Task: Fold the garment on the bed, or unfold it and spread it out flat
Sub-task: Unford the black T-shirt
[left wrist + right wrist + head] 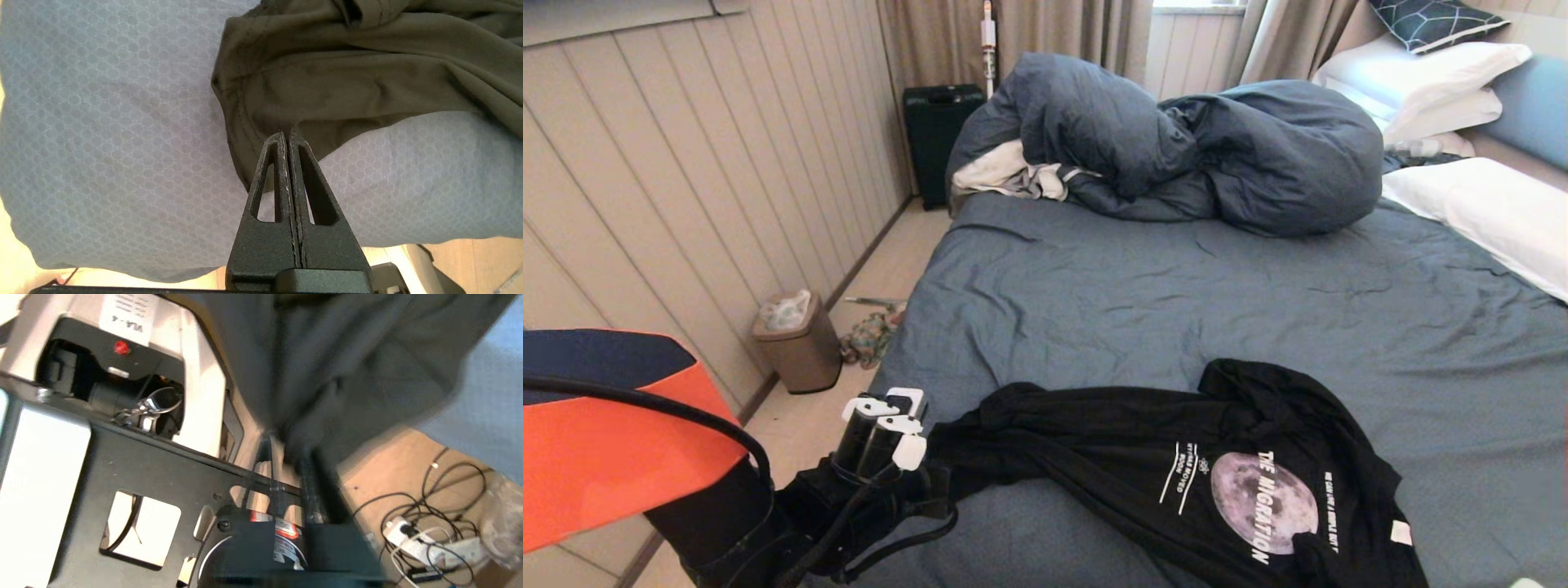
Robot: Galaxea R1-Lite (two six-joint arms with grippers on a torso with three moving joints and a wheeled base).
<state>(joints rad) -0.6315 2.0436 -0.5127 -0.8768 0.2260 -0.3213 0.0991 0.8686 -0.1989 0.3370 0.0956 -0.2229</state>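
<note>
the t-shirt (1209, 474) lies bunched on the bed (1176, 286) at 6 o'clock. the left claw (288, 139), pressed together, pinches its hem (241, 134) at 8 o'clock, likely to stretch it flat. right claw (286, 457) state: cannot tell.

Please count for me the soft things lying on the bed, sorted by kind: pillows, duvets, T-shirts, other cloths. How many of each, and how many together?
Pillows: 4, three white and one dark patterned
Duvets: 1, slate-blue, bunched
T-shirts: 1, black with a moon print
Other cloths: 1, white-grey
Total: 7
</note>
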